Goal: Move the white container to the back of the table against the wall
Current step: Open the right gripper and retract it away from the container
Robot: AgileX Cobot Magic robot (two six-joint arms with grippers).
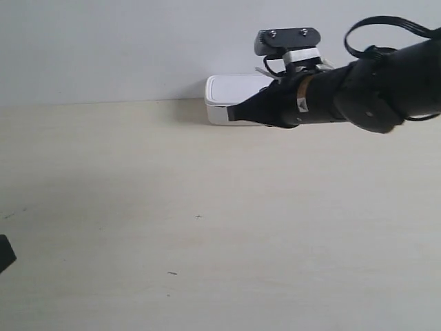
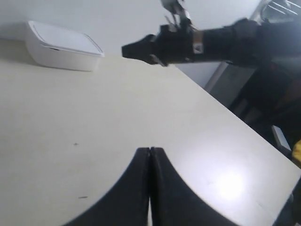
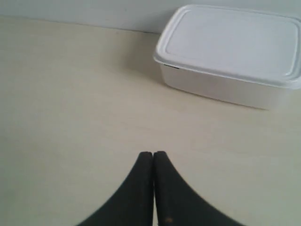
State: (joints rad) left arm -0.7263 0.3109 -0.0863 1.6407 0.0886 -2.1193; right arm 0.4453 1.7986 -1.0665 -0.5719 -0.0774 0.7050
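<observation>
Against the wall at the table's back, the container looks placed; the right gripper, pressed together, hangs just before it without touching, and the left gripper is likewise closed, so I judge only withdrawal is needed.

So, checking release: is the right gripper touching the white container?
Apart: right wrist view shows bare table between the right gripper and the white container.

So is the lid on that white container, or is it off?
On. The lid sits flat and square over the white container, its rim wrapping the top edge; no gap shows.
</observation>
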